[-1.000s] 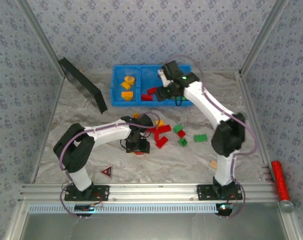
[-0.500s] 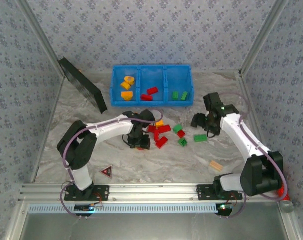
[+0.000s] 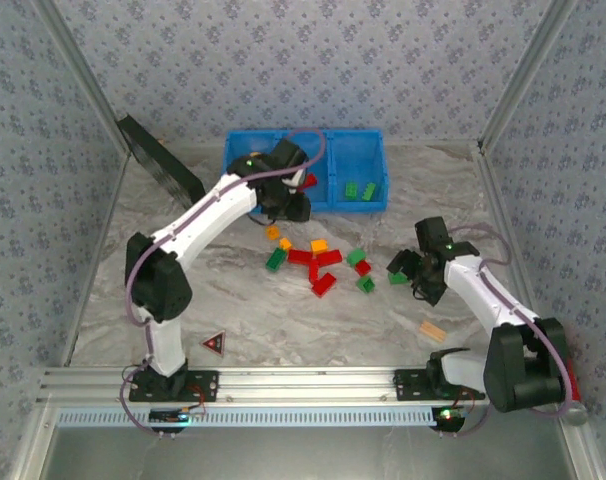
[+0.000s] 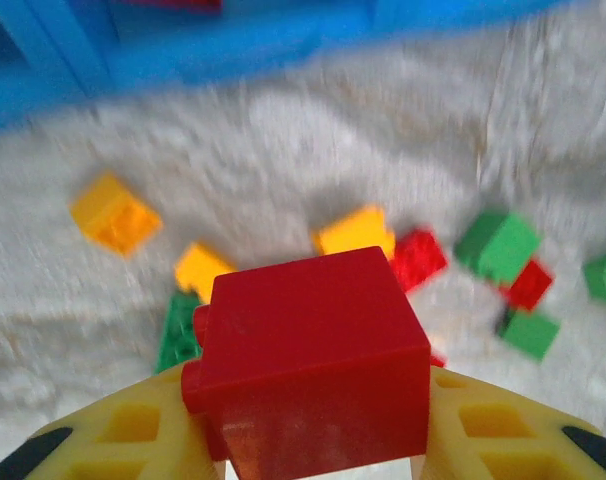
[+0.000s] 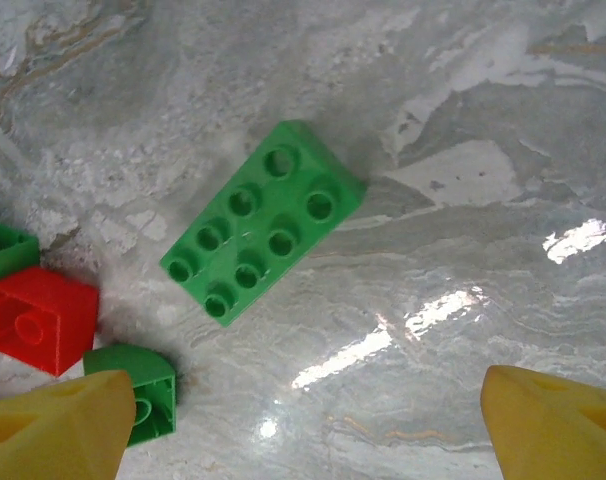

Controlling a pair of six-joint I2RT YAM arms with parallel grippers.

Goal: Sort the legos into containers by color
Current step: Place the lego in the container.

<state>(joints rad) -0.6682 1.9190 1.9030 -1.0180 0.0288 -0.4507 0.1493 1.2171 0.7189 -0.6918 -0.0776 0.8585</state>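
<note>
Left wrist view: my left hand (image 4: 309,445) clamps a red brick (image 4: 308,350); overhead puts it at the blue bin (image 3: 355,135) front edge. My right hand (image 5: 303,420) is spread wide over a green brick (image 5: 263,220) on the bench (image 3: 233,300). Bin's right slot: two green pieces (image 3: 360,190).

Bin (image 3: 355,142) behind loose bricks (image 3: 324,260); block (image 3: 432,330) right.

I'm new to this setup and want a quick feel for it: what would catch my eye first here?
A chunky red brick clamped in the left jaws, close by the blue bin at the far side. Then the long green brick lying flat on the marbled table between the wide-open right jaws. Loose red, green and orange bricks scatter mid-table.
</note>
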